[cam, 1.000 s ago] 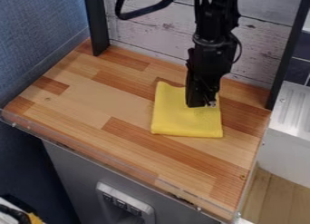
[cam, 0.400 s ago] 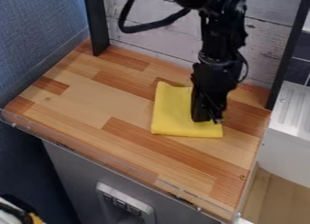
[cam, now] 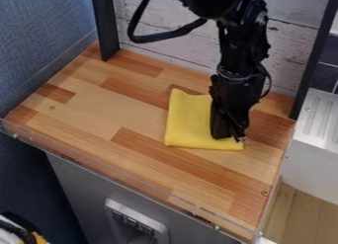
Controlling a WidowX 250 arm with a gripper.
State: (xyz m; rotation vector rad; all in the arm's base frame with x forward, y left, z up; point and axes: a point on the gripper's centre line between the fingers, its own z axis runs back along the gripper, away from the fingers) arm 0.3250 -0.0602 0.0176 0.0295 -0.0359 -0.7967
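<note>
The gripper (cam: 230,138) hangs over the cloth (cam: 187,123), low at its near corner on the view's right. I cannot tell whether it is spread, pressed together or pinching fabric, nor whether it touches the cloth. The cloth is yellow, lies flat on the counter (cam: 99,109) and looks folded, its far corner on the view's left poking out a little.

Judging by this, the step in hand is work at that near corner, with the cloth not lifted. From here, a next move calls for being sure of the contact first: low enough to catch the edge if the corner is to be gripped, and gentle enough not to rumple or shove the rest of the cloth.

Above the cloth, the arm (cam: 231,62) comes down from the view's top, a black cable (cam: 165,37) looping beside it. Beyond the cloth stands the plank wall (cam: 172,23), between two black posts. Well to the cloth's right in view is a white unit (cam: 316,122); nearer the camera than the cloth, a clear strip edges the counter
</note>
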